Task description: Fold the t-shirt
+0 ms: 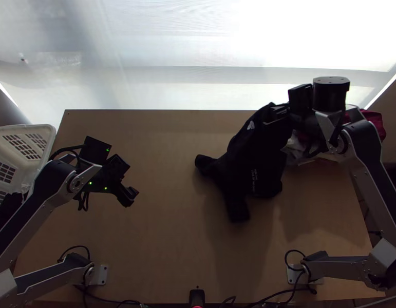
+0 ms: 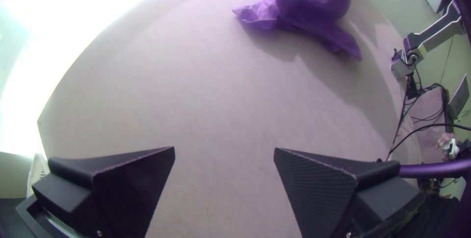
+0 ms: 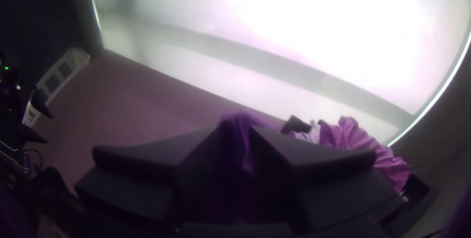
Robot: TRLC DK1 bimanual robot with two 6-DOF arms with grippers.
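Two grippers are provided, but only one is loaded: the black t-shirt (image 1: 239, 169) is clamped near its upper end by the right gripper (image 3: 235, 132), over the right part of the table (image 1: 162, 246). It is held bunched, narrow ends trailing toward the middle and near side, probably so that the folds can be loosened by its own weight; its lowest part is borne by the wood. The left gripper (image 2: 224, 149), fingers wide apart, is poised over the left part, presumably for a second hold. The held end is set near the far edge, and a pale cloth (image 1: 295, 146) and a red cloth (image 1: 375, 123) are found close by the right arm, where they could be snagged. More room is offered by the wood toward the middle, where the shirt would best be spread, away from the white basket (image 1: 25, 131) at the left edge.
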